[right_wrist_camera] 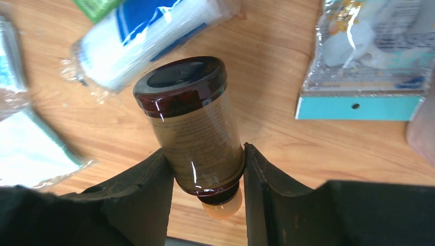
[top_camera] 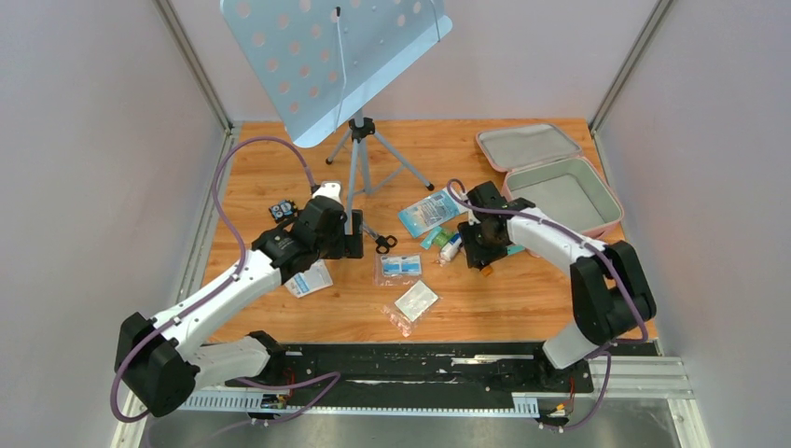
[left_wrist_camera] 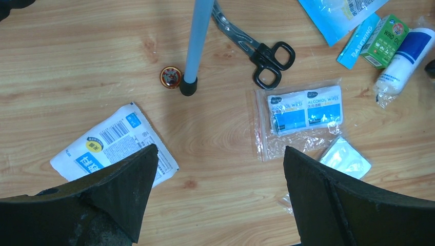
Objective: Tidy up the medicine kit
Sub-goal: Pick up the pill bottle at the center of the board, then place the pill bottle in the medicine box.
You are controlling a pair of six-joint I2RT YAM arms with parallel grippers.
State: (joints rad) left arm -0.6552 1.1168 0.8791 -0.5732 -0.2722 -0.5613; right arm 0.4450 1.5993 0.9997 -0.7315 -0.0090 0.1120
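Two claws hang over the worktop (top_camera: pixel 485 313). The right claw (right_wrist_camera: pixel 205 151) pinches a brown bottle (right_wrist_camera: pixel 190 118), one finger against each of its sides, with the orange end away from the wrist. Whether the bottle rests on the wood cannot be told. A wrapped white roll (right_wrist_camera: pixel 149 36) lies just beyond it.

The left claw (left_wrist_camera: pixel 219 151) is spread wide above bare wood and grips nothing. A blue-and-white packet (left_wrist_camera: pixel 113 143) lies by its left finger and a bag of alcohol wipes (left_wrist_camera: pixel 302 115) by its right. Black-handled scissors (left_wrist_camera: pixel 269 61) lie beside the stand leg (left_wrist_camera: pixel 199 41).

The pink medicine kit (top_camera: pixel 564 196) lies open at the far right corner, lid thrown back and grey lining showing, near the right claw.
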